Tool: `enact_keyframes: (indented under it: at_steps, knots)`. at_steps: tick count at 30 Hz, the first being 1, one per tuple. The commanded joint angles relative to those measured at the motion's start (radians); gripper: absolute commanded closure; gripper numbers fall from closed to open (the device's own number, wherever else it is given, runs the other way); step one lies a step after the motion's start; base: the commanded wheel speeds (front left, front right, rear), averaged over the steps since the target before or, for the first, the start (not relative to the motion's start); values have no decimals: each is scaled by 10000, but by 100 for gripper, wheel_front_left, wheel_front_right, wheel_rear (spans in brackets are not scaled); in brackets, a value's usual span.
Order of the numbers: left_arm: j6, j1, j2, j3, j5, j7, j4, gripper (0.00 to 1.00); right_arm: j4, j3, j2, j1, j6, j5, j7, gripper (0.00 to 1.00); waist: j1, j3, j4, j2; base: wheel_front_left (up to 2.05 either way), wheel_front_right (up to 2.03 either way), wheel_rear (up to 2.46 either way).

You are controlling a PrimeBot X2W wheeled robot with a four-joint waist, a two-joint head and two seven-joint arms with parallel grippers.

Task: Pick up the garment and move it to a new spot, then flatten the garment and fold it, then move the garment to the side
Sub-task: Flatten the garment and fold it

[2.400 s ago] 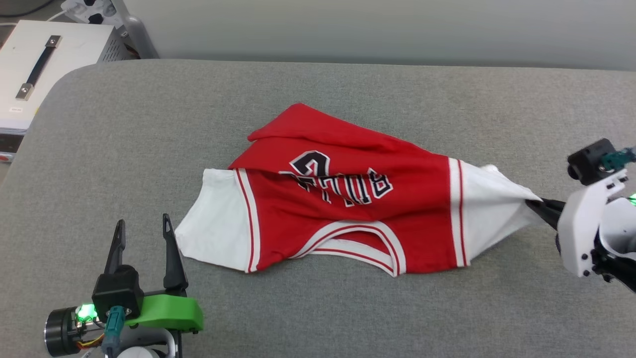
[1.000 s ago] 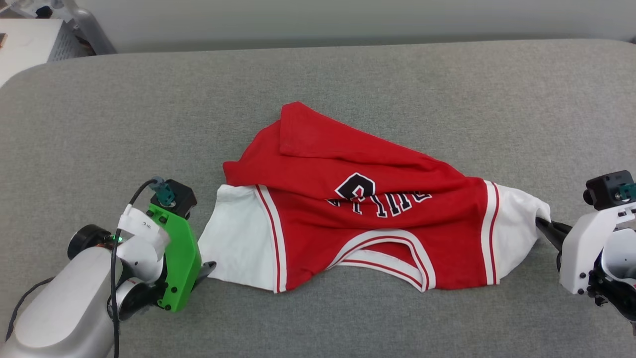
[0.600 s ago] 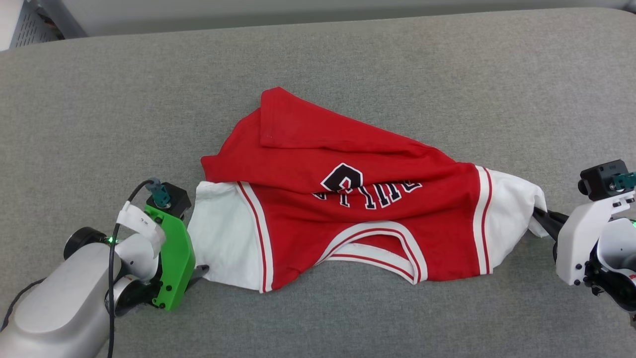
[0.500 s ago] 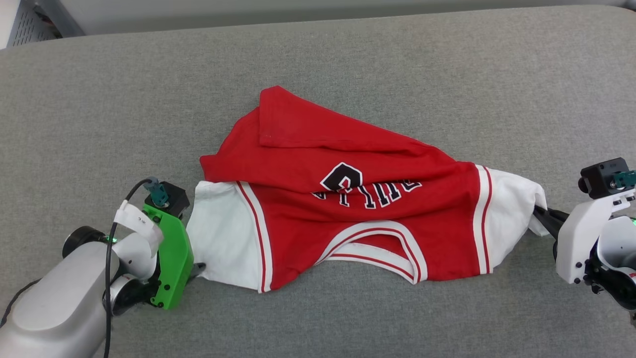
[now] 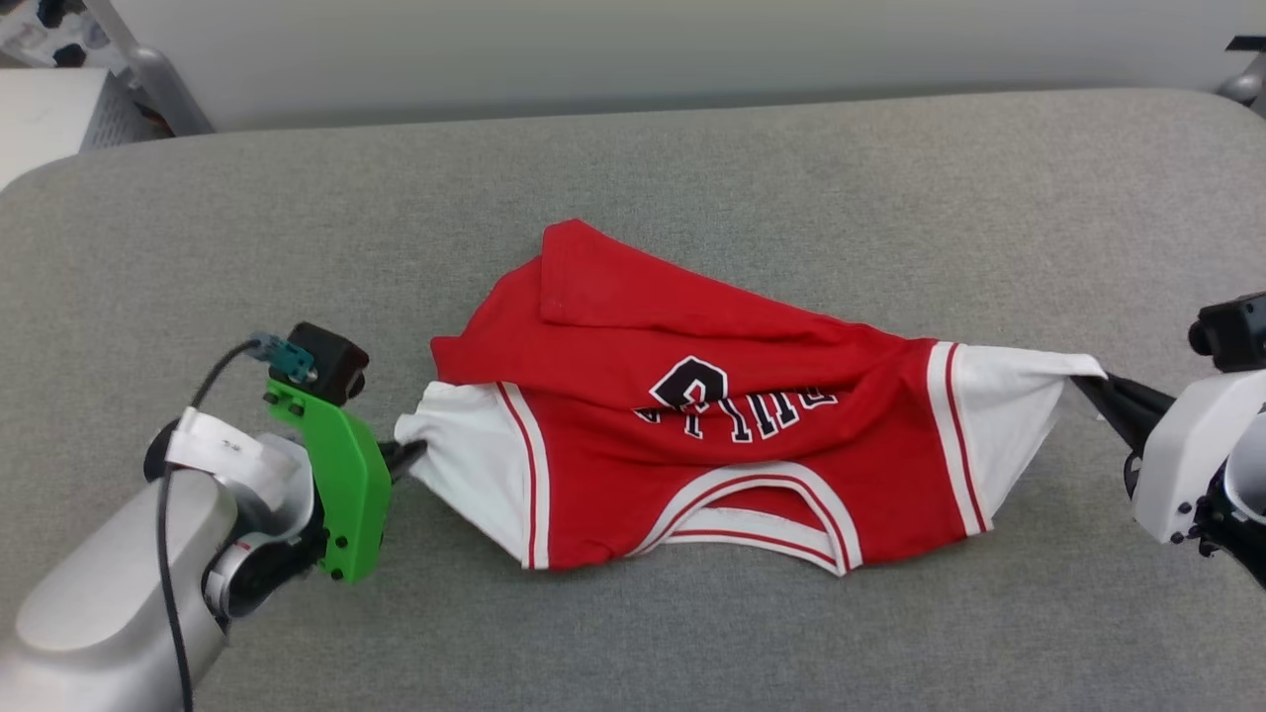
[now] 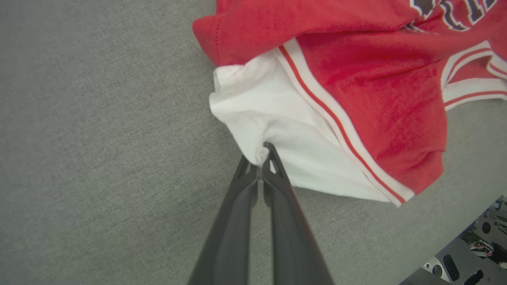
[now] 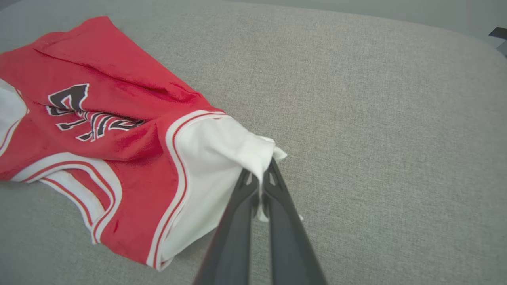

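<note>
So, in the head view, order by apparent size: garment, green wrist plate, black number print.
Largest: the garment.
Then the green wrist plate, though it sits nearer the camera.
Smallest: the black number print.

A lab or test room is suggested by a grey cloth-covered tabletop, a bare pale wall behind it, and a white vented equipment box past its far left corner.

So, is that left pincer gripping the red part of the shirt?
No, the left pincer is shut on the white sleeve of the shirt.
</note>
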Motion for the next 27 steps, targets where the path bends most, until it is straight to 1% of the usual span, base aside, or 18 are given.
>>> enact_keyframes:
  at_steps: [1,9,12,15,18,21,24,27]
  knots:
    - [-17,-192,151,265,-152,-232,-297,100,-271,-168,-100,41,-7,138,-66,100,-1,-510,154,0,0,0,0]
    - [308,-1090,444,1803,-837,-1104,-2719,100,-1990,-1236,-365,-378,-7,501,421,100,-1,-957,280,0,0,0,0]
    - [429,-1624,367,2212,-924,-1294,-3411,100,-2476,-1621,-366,-800,-7,498,670,100,-1,-965,329,0,0,0,0]
    - [491,-2254,168,2377,-861,-1346,-3816,100,-2868,-1949,-357,-1399,-7,424,890,100,-1,-874,393,0,0,0,0]
    - [517,-2927,-40,2411,-692,-1313,-3890,100,-3024,-2145,-287,-2149,-7,408,1071,100,-1,-651,410,0,0,0,0]
    - [476,-3815,-294,2351,-422,-1224,-3586,100,-2886,-2116,-250,-3201,-7,318,1287,100,-1,-262,425,0,0,0,0]
    - [431,-4833,-623,2386,-229,-1220,-2992,100,-2453,-1945,-142,-4433,-7,202,1451,100,-1,250,417,0,0,0,0]
    - [396,-6171,-996,2498,13,-1276,-2139,100,-1756,-1696,5,-5997,-7,-36,1510,100,-1,944,400,0,0,0,0]
